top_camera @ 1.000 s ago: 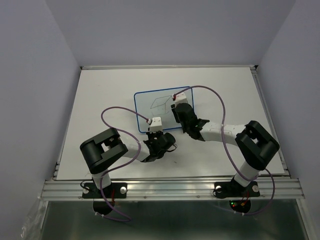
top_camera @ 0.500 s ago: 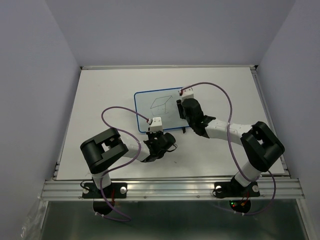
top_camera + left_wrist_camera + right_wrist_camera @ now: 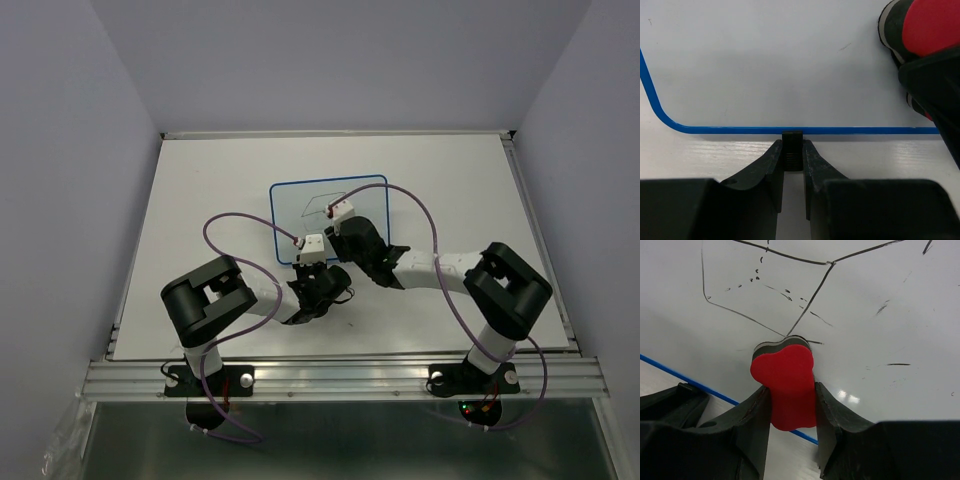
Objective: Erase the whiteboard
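The whiteboard [image 3: 360, 200] is seen lying flat on the white table [image 3: 200, 200], around the middle of it and just ahead of both wrists. Down at the board's near edge, the left gripper [image 3: 792, 162] is closed tight on a small black foot [image 3: 792, 137] that juts out from the blue rim [image 3: 740, 129]. One finger is pressed to each side of the foot, and the gripper is held low over the tabletop.

Over on the other side, the right gripper [image 3: 790, 405] is clamped on the red eraser [image 3: 784, 372]. The block is squeezed between the two fingers so hard that its sides are pinched inward. Its dark felt edge is set against the white surface, just inside the near rim. That leading edge is placed right at the near corner of the marker drawing [image 3: 810, 305], where two thin black lines meet.

The drawing is made up of an angular, box-like outline. Broken flecks and short strokes are scattered inside it and off to its right.

From the left wrist view, the eraser is caught at the upper right, with a dark finger of the right gripper across it. From above, the eraser itself is hidden under the right wrist, which is laid across the near half of the board. Purple cables [image 3: 225, 225] are looped up over each arm.
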